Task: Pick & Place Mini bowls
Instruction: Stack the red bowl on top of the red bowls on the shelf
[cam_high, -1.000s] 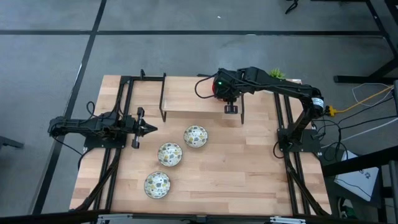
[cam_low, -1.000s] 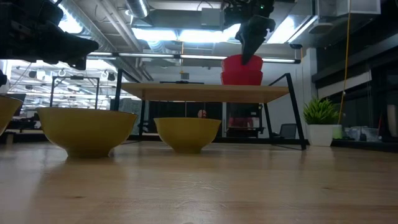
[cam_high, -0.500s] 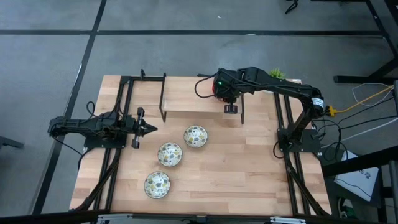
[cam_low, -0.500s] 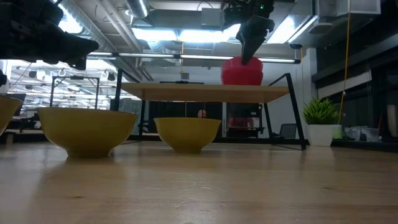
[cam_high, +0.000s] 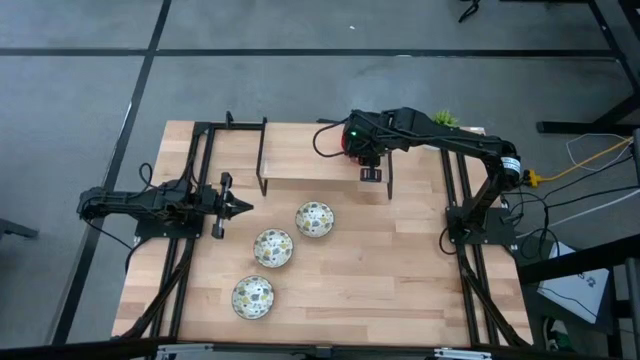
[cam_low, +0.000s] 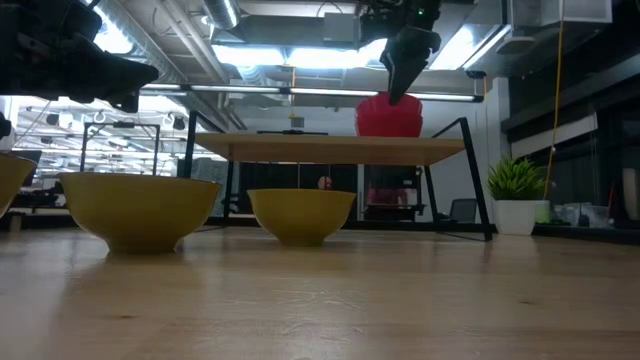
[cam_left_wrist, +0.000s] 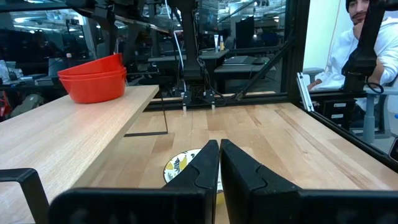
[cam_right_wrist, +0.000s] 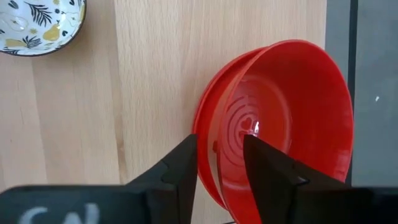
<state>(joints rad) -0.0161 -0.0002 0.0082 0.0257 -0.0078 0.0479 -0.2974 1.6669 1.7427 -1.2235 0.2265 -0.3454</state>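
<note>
While the left arm is folded back at the left side of the table, its gripper raised, we see the right arm reaching from its base at the right edge across to the raised wooden shelf (cam_high: 320, 168) at the back. Its wrist is bent downward there, so the right gripper (cam_right_wrist: 219, 163) points down at a slant at the stacked red bowls (cam_right_wrist: 280, 124) on the shelf's right end. The two fingers stand slightly apart, straddling the near rim of the top red bowl, one finger outside the wall and one inside; we cannot tell whether they press on it. In the low view the top bowl sits tilted in the one beneath it. The left gripper (cam_left_wrist: 219, 163) has its fingers together, holding nothing, aimed across the table. The three cream floral bowls (cam_high: 273, 248) lie in a diagonal row on the tabletop, well apart from both grippers.
</note>
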